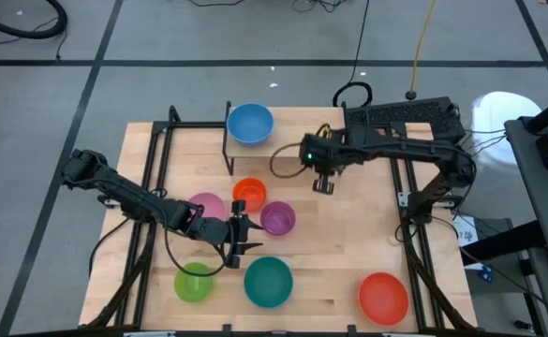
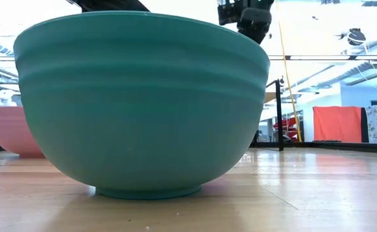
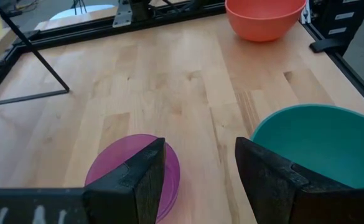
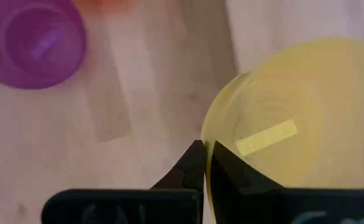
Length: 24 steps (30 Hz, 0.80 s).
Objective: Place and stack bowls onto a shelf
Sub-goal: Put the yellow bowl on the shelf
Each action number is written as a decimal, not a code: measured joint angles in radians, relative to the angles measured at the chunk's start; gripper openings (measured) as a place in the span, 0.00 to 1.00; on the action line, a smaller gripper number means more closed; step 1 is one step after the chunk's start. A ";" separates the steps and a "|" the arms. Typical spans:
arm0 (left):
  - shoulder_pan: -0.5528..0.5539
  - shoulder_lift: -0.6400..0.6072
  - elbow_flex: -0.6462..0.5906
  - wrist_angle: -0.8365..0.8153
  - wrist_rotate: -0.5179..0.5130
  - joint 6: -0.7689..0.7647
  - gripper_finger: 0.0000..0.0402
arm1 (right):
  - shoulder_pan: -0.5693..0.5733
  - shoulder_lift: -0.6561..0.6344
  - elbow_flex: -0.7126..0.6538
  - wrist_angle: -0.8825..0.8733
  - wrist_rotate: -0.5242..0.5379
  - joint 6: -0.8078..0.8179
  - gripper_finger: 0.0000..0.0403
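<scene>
Robotics lab or open workshop hall.
A wooden table (image 1: 348,253) stands on grey floor tiles (image 1: 161,37) with loose cables (image 1: 30,23); beyond it, high ceiling lights (image 2: 343,29) and an orange panel (image 2: 338,124).

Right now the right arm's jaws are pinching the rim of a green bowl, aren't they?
Not quite. The bowl is yellow, not green. The right wrist view shows the right arm's jaws pinching the rim of the yellow bowl. In the high view, the green bowl sits apart from that arm, with nothing holding it.
</scene>
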<state>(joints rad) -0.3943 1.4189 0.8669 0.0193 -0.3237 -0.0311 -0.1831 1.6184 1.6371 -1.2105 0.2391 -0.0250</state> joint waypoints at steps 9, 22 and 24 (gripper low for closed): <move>0.003 0.000 0.000 0.009 0.000 0.000 0.50 | -0.141 0.000 0.000 0.124 -0.005 -0.145 0.00; 0.007 0.000 0.000 0.047 0.000 0.010 0.50 | -0.260 0.000 0.000 0.206 -0.038 -0.252 0.00; 0.011 0.000 0.000 0.049 0.000 0.010 0.50 | -0.268 0.000 0.000 0.215 -0.049 -0.254 0.00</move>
<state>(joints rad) -0.3836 1.4189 0.8669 0.0679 -0.3241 -0.0216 -0.4507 1.6186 1.6371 -0.9956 0.1897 -0.2792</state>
